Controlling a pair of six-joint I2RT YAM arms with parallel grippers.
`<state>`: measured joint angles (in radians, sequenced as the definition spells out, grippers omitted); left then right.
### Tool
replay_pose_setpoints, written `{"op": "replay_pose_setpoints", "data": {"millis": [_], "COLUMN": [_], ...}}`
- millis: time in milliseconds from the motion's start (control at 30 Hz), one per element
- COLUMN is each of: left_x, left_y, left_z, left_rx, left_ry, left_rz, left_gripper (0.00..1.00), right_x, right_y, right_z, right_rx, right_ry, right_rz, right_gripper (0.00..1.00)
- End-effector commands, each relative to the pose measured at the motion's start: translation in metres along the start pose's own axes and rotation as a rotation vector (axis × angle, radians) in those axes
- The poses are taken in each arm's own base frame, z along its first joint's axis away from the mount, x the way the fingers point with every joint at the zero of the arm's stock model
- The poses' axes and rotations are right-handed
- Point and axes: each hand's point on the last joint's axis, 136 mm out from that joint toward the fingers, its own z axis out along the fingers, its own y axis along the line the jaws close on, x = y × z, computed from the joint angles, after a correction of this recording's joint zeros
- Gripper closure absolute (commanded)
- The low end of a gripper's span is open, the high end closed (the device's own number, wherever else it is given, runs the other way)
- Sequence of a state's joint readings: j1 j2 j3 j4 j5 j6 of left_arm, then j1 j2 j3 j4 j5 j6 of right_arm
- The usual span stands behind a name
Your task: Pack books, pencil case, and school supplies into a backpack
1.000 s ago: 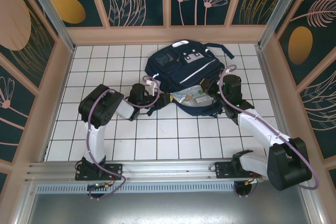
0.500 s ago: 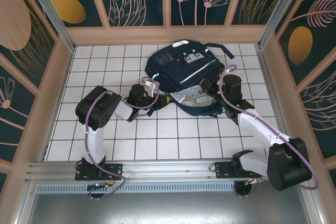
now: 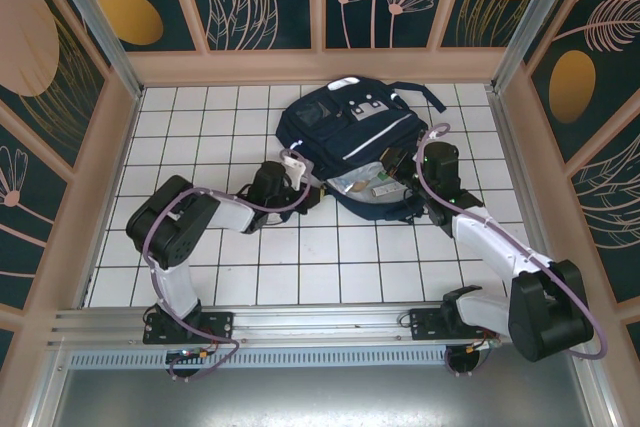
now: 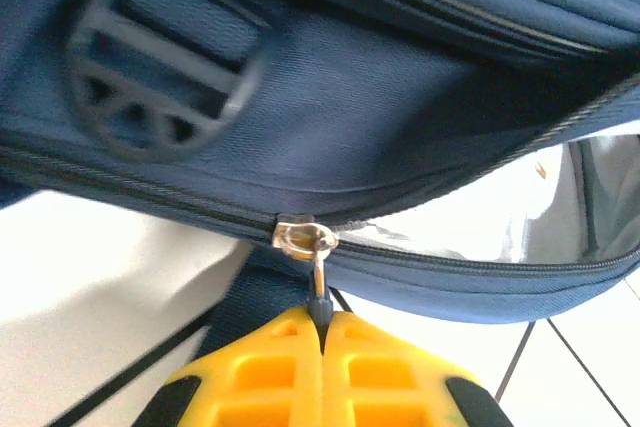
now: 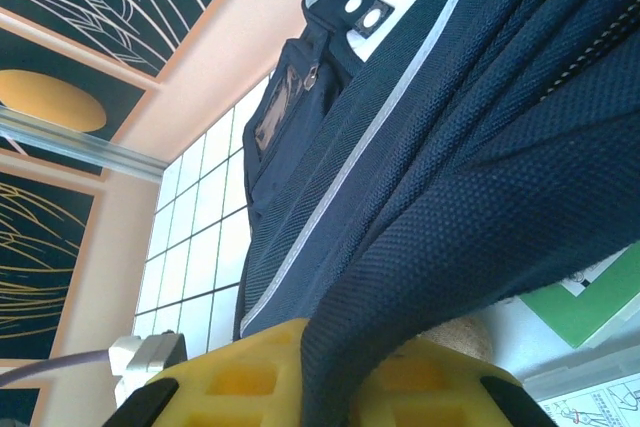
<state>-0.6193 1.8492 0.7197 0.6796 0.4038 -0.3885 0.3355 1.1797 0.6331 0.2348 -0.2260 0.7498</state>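
1. Navy fabric marks the backpack [image 3: 345, 127], which lies front pockets up on the white-tiled table [image 3: 340, 247], toward the far middle. Its mouth faces the arms and gapes open.
2. The left tool [image 3: 303, 190] reaches in low from the left to the near-left corner of that mouth.
3. In the left wrist view its yellow fingers [image 4: 260, 377] are pressed fully together on the thin metal zipper pull [image 4: 320, 292]. The pull hangs from the slider [image 4: 300, 238] on the zip line.
4. Left of the slider the zip runs closed. Right of it the two sides part and pale lining [image 4: 480, 217] shows between them.
5. A round dark plastic buckle [image 4: 165, 72] sits on the fabric above and left of the slider, blurred.
6. The right tool [image 3: 392, 161] is at the right side of the mouth. In the right wrist view its yellow fingers [image 5: 240, 377] are nearly closed, with a thick fold of the backpack's upper edge pinched between them.
7. Beneath that raised edge, inside the bag, lie a green book [image 5: 590, 297] and the tan rounded end of the pencil case [image 5: 462, 332].
8. From above, pale things lie in the open mouth, too small to tell apart.
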Motion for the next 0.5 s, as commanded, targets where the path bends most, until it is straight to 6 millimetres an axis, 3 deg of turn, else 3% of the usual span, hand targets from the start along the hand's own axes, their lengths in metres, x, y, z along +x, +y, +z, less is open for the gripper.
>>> {"op": "replay_pose_setpoints", "data": {"millis": [0,333,400,467], "left_x": [0.001,0.010,0.010,0.009], "left_y": [-0.028,-0.089,-0.098,-0.104], "left_z": [0.002,0.018,0.021,0.024], "left_rx": [0.018,0.040,0.054,0.065], "left_ry": [0.034,0.079,0.080,0.077], "left_rz": [0.098,0.224,0.228,0.231], "left_gripper": [1.00,1.00,1.00,1.00], "right_x": [-0.011,-0.003,0.001,0.006], "right_y": [0.016,0.009,0.001,-0.010], "right_z": [0.002,0.002,-0.001,-0.007], "right_rx": [-0.048,-0.023,0.004,0.045], "right_ry": [-0.049,-0.036,-0.033,-0.034], "right_rz": [-0.011,-0.014,-0.019,-0.026], "right_gripper": [0.85,0.84,0.78,0.62]}}
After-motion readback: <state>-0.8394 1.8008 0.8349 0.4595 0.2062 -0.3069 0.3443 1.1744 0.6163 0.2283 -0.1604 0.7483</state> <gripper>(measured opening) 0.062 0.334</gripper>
